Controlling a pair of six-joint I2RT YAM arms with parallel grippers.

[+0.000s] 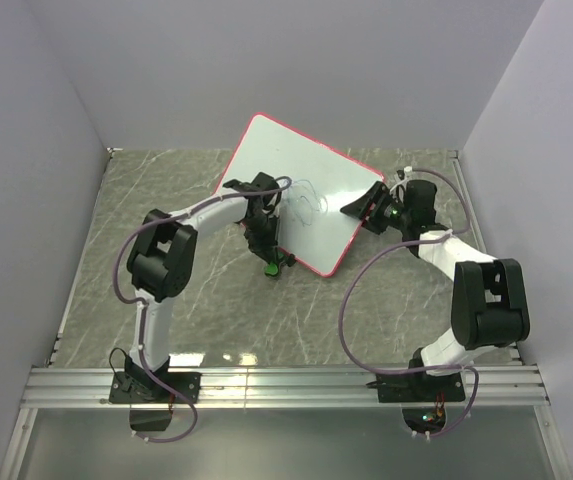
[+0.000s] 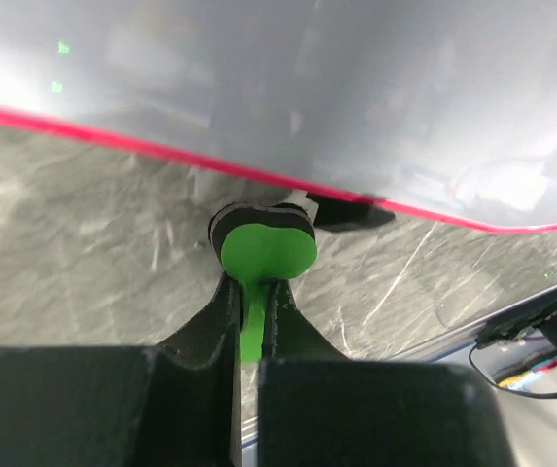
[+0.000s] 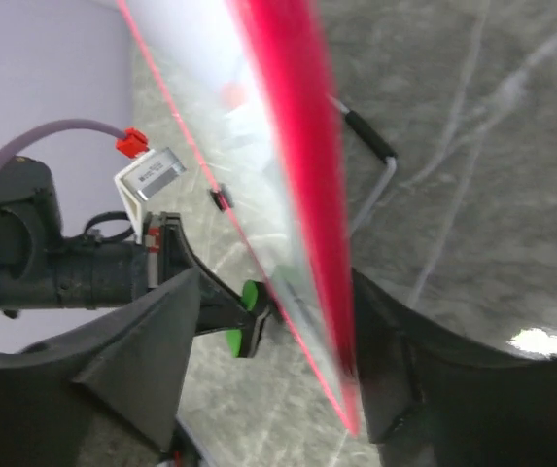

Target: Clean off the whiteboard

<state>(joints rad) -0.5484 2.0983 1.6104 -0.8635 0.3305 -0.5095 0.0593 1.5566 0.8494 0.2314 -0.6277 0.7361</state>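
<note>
Grey-veined tabletop (image 1: 180, 319) between pale lilac walls (image 1: 266, 60) carries the whiteboard (image 1: 296, 190). You see it propped at a slant near the middle, turned cornerwise, with a faint blue scribble (image 1: 311, 205) on its face. Your left gripper (image 2: 252, 292) has its jaws clenched on the stem of a green eraser (image 2: 268, 251). The eraser's head sits just beside the board's lower red rim, close to a small black foot (image 2: 351, 209). Your right gripper (image 3: 278, 292) straddles the board's right-hand rim with the jaws released. One finger (image 3: 161, 331) stands clearly apart from the white face, and the other is at the back.
</note>
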